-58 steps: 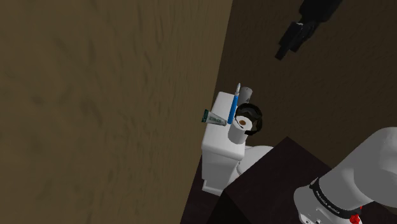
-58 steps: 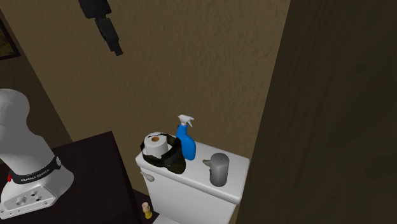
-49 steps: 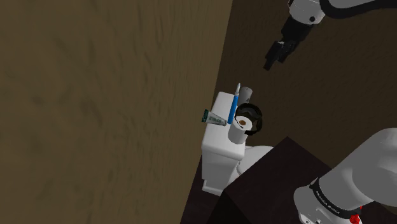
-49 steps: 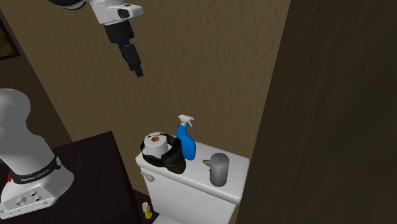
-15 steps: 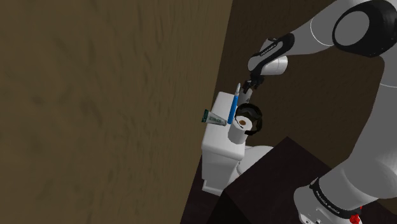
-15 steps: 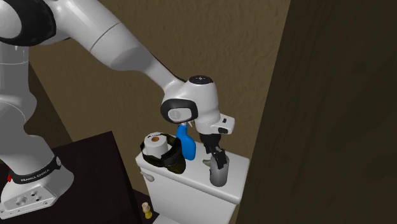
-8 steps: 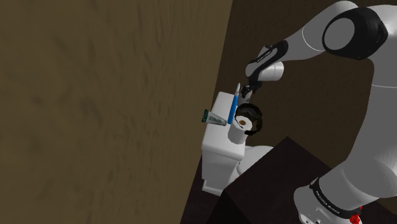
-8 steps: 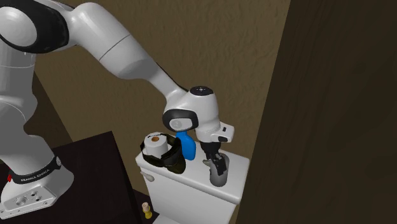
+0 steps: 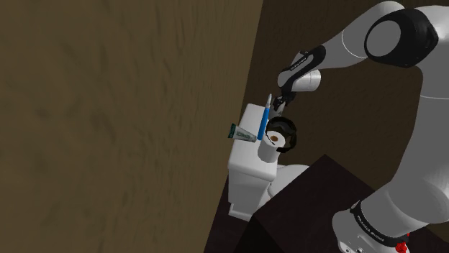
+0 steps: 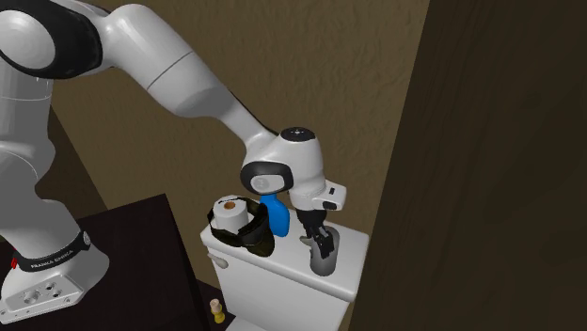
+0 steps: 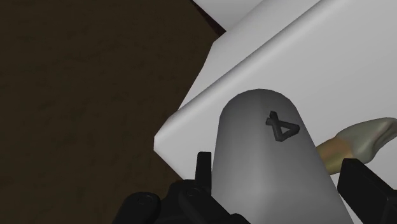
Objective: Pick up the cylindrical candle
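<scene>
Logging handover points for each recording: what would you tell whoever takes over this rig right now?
Hand: open, straddling the grey cylindrical candle, a finger on each side, a gap showing at one finger, so not clasped.
Candle: upright on the white toilet tank lid, next to a blue spray bottle.
Done: approach.
Left: close the fingers, lift.

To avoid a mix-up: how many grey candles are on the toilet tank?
1: the candle, on the tank beside the spray bottle, between the gripper's fingers. The arm may hide more.
</scene>
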### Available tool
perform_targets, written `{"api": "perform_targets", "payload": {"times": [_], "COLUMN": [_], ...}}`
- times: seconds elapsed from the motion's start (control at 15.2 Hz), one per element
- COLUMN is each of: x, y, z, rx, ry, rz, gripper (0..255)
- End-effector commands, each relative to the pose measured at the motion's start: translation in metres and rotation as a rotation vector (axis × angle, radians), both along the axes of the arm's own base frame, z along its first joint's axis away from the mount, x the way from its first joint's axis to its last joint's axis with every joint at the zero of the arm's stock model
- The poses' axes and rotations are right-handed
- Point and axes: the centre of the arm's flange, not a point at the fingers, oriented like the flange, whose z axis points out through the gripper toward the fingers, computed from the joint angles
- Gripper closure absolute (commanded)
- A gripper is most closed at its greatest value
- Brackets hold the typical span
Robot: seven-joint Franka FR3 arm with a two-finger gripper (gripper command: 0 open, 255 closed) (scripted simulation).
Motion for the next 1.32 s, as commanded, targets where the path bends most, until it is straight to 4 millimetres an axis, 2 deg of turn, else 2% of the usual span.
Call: {"api": "perform_targets", "payload": {"times": [0.0,0.13,1.12,1.25], "x": [0.000,0.000,0.000,0.000], "y": [0.000,0.000,0.000,0.000], "z": [-0.001,-0.001,0.078,0.079], "rx": [0.001,0.001,0.001,0.001], "ry": [0.002,0.002,0.002,0.002], "rz": [0.000,0.000,0.000,0.000], "gripper": [255,255,255,255]}}
